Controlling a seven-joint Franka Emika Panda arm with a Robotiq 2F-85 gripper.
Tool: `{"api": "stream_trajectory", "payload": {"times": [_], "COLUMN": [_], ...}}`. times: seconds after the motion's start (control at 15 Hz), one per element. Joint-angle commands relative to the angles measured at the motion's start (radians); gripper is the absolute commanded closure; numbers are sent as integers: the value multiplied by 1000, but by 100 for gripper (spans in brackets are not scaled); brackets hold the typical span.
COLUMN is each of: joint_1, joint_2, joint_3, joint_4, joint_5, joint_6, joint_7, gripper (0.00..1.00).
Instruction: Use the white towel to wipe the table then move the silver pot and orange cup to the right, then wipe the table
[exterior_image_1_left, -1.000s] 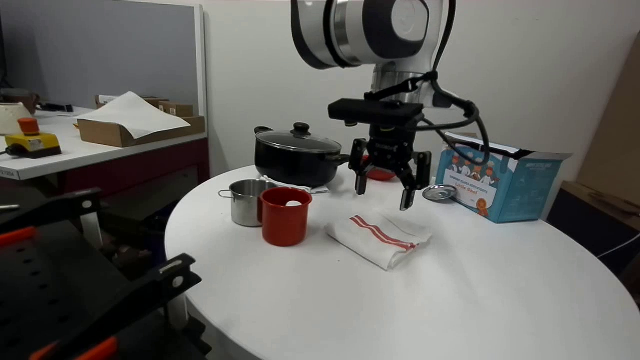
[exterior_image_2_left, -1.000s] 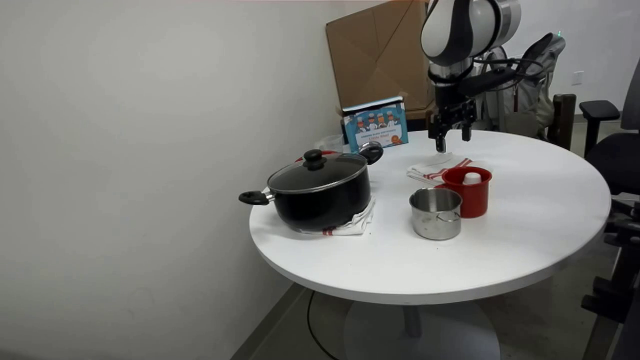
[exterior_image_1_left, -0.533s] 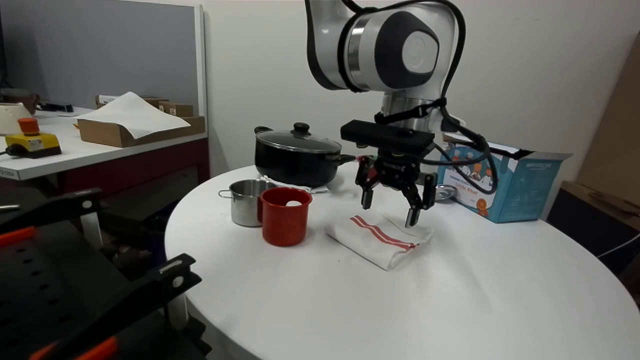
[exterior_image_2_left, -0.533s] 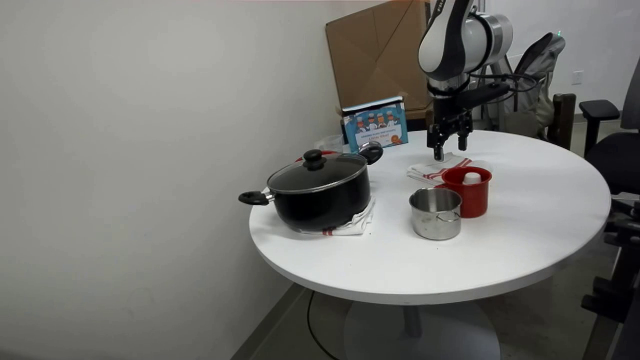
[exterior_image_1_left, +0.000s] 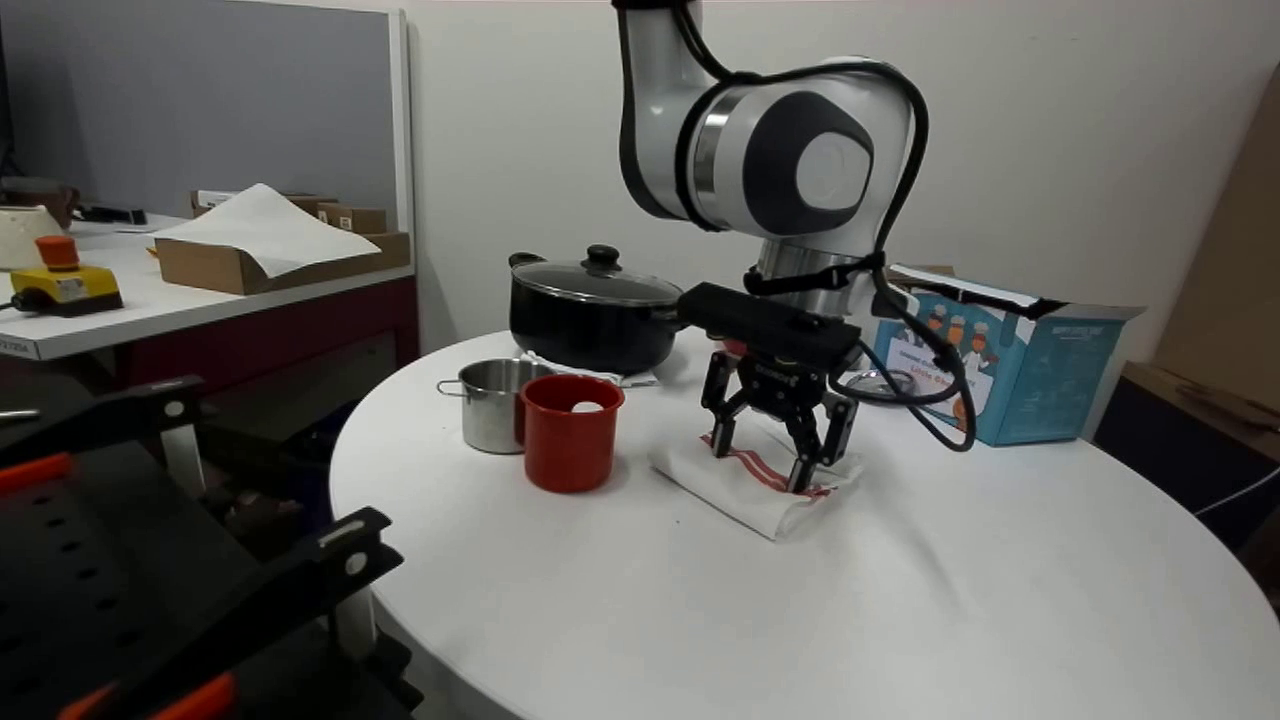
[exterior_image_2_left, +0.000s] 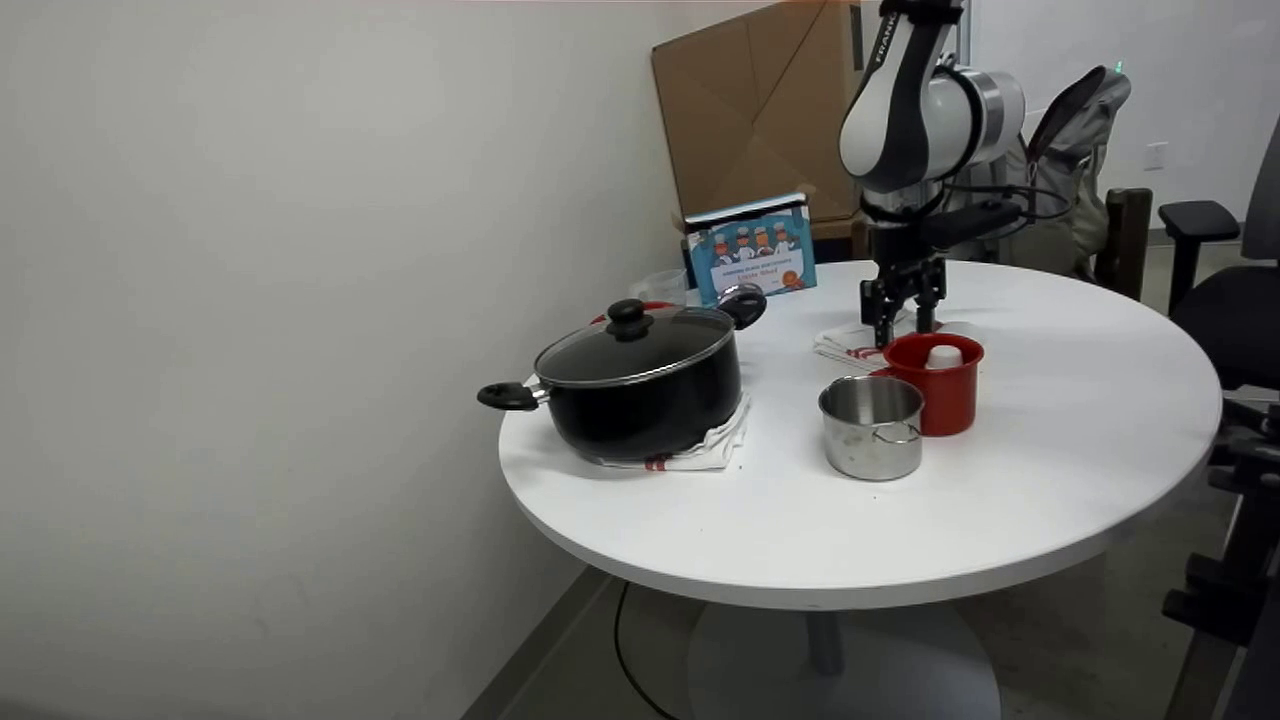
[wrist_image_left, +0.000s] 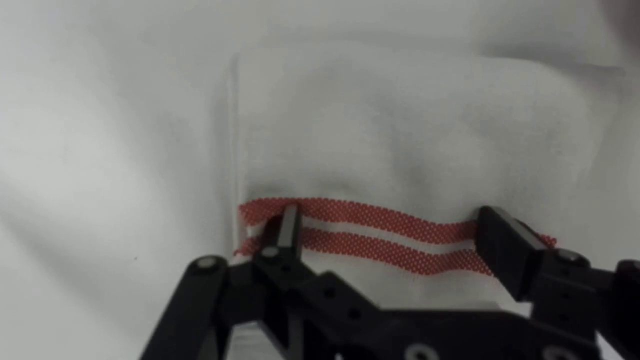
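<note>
Gripper (wrist_image_left: 390, 208) spread wide, directly over the folded white cloth towel (wrist_image_left: 400, 135) with red stripes; its fingertips (wrist_image_left: 505, 242) stand apart, down at the stripes. Towel lies flat on the smooth, round, white surface (exterior_image_1_left: 700, 620) below the gripper. Red-orange, straight-sided cup (exterior_image_1_left: 569, 450) upright near the gripper; shiny, cylindrical metal pot (exterior_image_2_left: 872, 450) just beside the cup, farther from the gripper. Large black lidded pot (exterior_image_2_left: 650, 405) well apart from it.

The towel (wrist_image_left: 380, 125) is white with two red stripes, the cup (exterior_image_1_left: 568, 448) red, the pot (exterior_image_2_left: 862, 450) silver, the surface (exterior_image_1_left: 900, 630) white.
</note>
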Motion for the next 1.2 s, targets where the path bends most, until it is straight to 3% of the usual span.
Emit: {"api": "stream_trajectory", "payload": {"times": [0.0,0.47,0.6,1.13], "joint_1": [-11,-2,5,103], "joint_2": [29,4,8,31], "joint_3": [11,10,12,54], "joint_4": [33,31,29,-3], "joint_5": [16,11,6,-45], "joint_6": [5,3,-6,3], "joint_7": [-33,-36,-40,-86], "gripper": [44,94,98,95]}}
